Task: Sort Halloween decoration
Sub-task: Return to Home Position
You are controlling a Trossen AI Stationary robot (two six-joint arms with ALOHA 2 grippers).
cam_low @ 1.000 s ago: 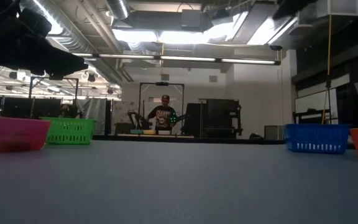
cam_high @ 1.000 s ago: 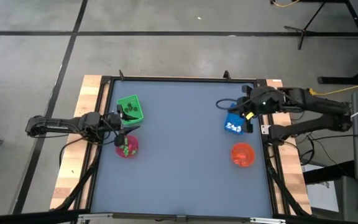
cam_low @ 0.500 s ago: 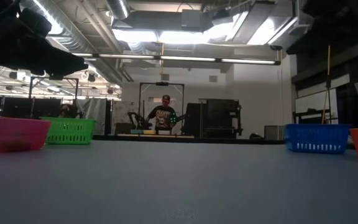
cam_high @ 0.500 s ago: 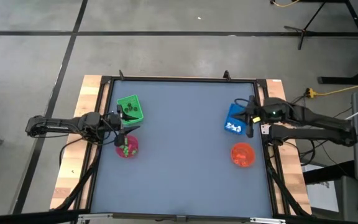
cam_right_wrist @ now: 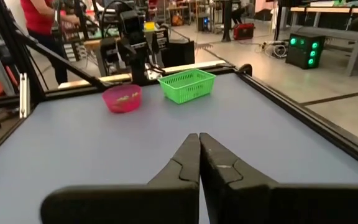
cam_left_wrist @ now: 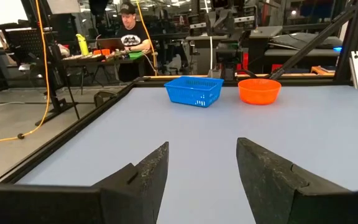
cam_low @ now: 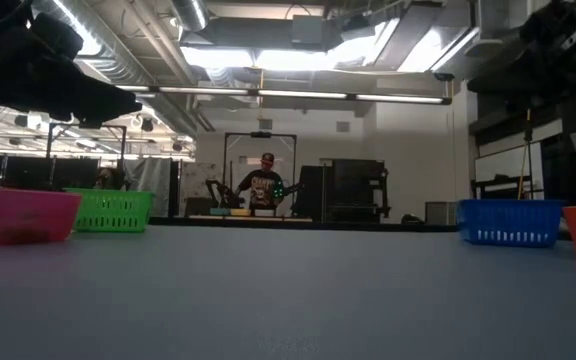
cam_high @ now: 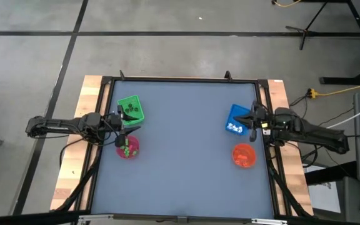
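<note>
- While both arms are lying low at opposite edges, we are seeing the left gripper (cam_high: 120, 124) at the left edge, just beside the green basket (cam_high: 130, 110) and near the pink bowl (cam_high: 127, 147), jaws spread and empty.
- The right gripper (cam_high: 253, 120) is sitting at the right edge beside the blue basket (cam_high: 236, 119), near the orange bowl (cam_high: 244, 155), jaws pressed together on nothing.
- We are finding white figures (cam_high: 234, 127) in the blue basket, green figures (cam_high: 126, 149) in the pink bowl and dark figures (cam_high: 130, 111) in the green basket.
- A wide bare stretch of table (cam_high: 186, 137) is lying between the container pairs, with a black frame (cam_high: 180, 80) running round it.
- A person (cam_low: 265, 185) is showing far beyond; we are unable to read the shirt print.
</note>
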